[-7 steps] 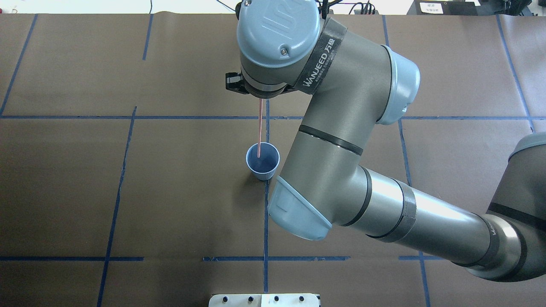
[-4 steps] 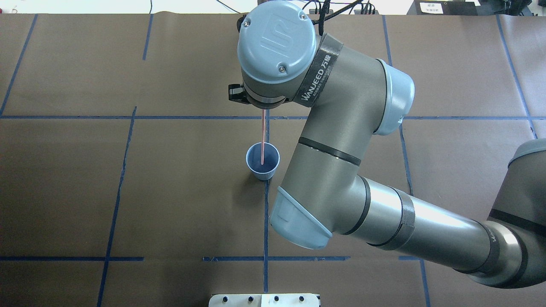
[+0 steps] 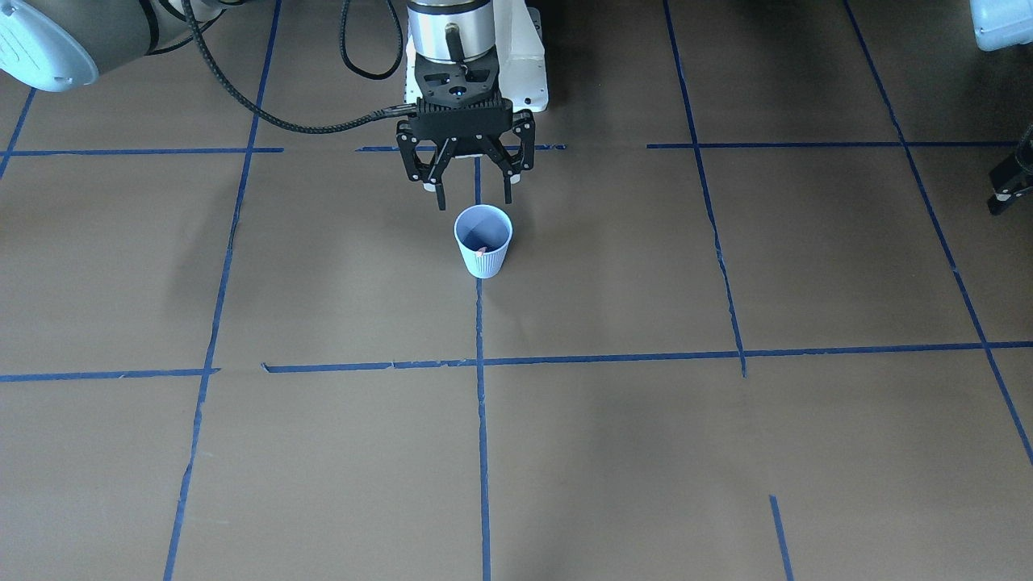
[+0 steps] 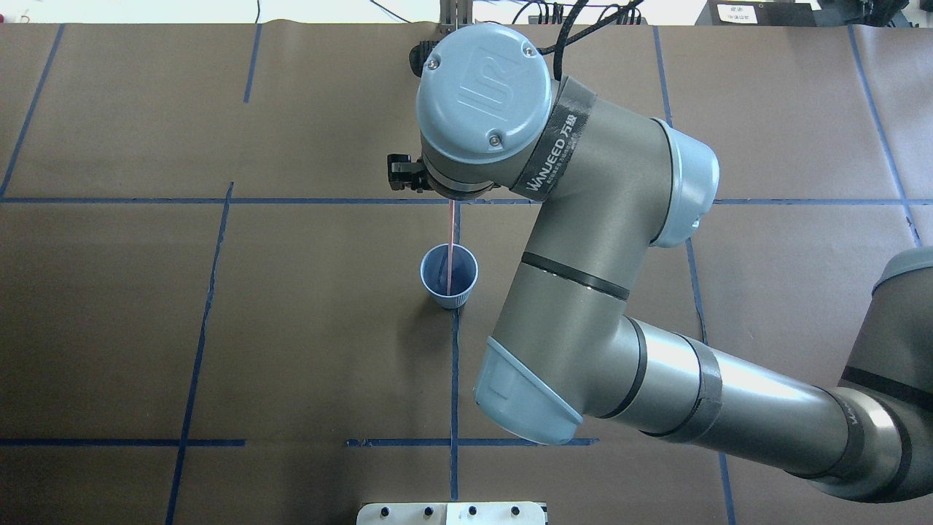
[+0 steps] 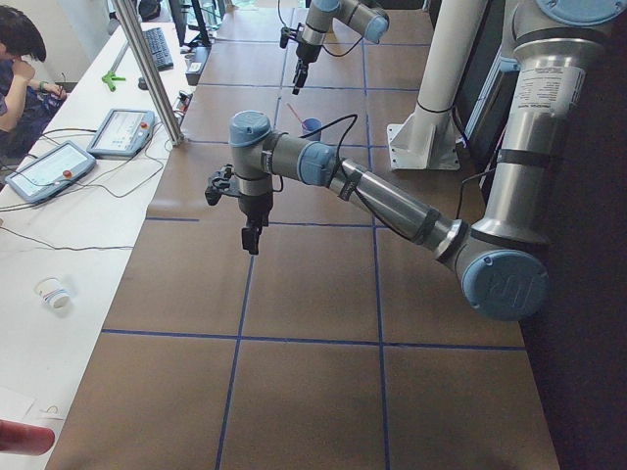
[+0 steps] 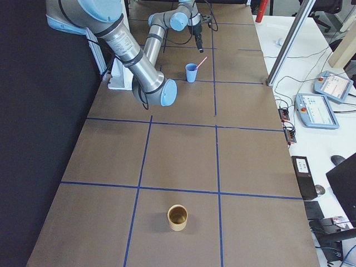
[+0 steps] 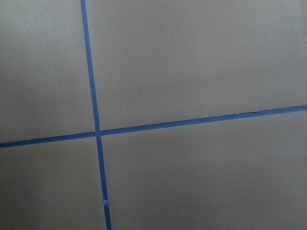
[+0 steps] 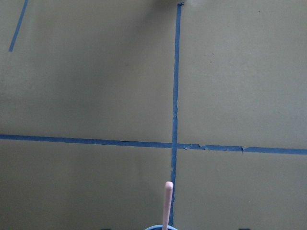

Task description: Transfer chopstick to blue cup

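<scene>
The blue cup (image 3: 483, 240) stands upright at the table's middle, also in the overhead view (image 4: 448, 275). One pinkish chopstick (image 4: 452, 240) stands in it and leans over the far rim, away from the robot (image 6: 201, 60). Its top shows in the right wrist view (image 8: 167, 206). My right gripper (image 3: 474, 198) hangs well above the cup's robot-side rim, open, with nothing between its fingers (image 3: 441, 194). My left gripper (image 5: 252, 238) hangs over bare table far from the cup. Only its edge shows in the front view (image 3: 1009, 187), so I cannot tell whether it is open or shut.
A brown cup (image 6: 178, 217) stands at the right end of the table. The right arm's elbow (image 4: 525, 386) hangs over the table near the blue cup. A side desk with tablets (image 5: 122, 132) runs along the far edge.
The right wrist has shifted slightly right and towards the robot. The chopstick's lower end has gone from the middle of the cup's mouth towards its robot-side rim.
</scene>
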`<action>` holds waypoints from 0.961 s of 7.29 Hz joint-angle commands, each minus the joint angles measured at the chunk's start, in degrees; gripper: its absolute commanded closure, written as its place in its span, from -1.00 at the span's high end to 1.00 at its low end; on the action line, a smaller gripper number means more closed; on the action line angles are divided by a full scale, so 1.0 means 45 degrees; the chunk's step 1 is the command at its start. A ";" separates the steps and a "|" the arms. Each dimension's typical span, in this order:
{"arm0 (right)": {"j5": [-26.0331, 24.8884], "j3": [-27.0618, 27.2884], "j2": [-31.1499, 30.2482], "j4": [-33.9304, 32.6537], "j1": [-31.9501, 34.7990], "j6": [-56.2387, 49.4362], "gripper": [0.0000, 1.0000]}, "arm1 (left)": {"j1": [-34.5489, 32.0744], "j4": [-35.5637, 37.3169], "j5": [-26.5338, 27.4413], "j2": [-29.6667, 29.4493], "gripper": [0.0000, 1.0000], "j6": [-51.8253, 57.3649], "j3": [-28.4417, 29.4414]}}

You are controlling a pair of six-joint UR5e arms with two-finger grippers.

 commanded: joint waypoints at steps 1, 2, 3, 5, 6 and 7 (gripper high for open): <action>0.2053 0.2429 -0.2491 -0.0044 0.1609 -0.0991 1.00 | -0.0071 -0.0011 0.0000 0.0058 1.00 0.0019 0.0013; 0.3321 0.3453 -0.3864 0.0033 0.2913 -0.2720 1.00 | -0.0265 -0.0012 -0.0096 0.0097 1.00 0.0039 0.0148; 0.4919 0.3772 -0.5270 0.0130 0.4396 -0.4536 1.00 | -0.0789 -0.0012 -0.1083 0.0349 1.00 0.0948 0.0613; 0.7270 0.3718 -0.8237 0.0907 0.7249 -0.8421 1.00 | -0.2077 -0.0090 -0.1621 0.0625 1.00 0.3426 0.1997; 0.7685 0.3350 -0.9374 0.1261 0.8132 -0.9678 1.00 | -0.2257 -0.0109 -0.1563 0.0644 1.00 0.4308 0.2604; 0.7902 0.2727 -1.0545 0.1554 0.9031 -1.0484 1.00 | -0.2414 -0.0322 -0.1562 0.0760 1.00 0.4548 0.3094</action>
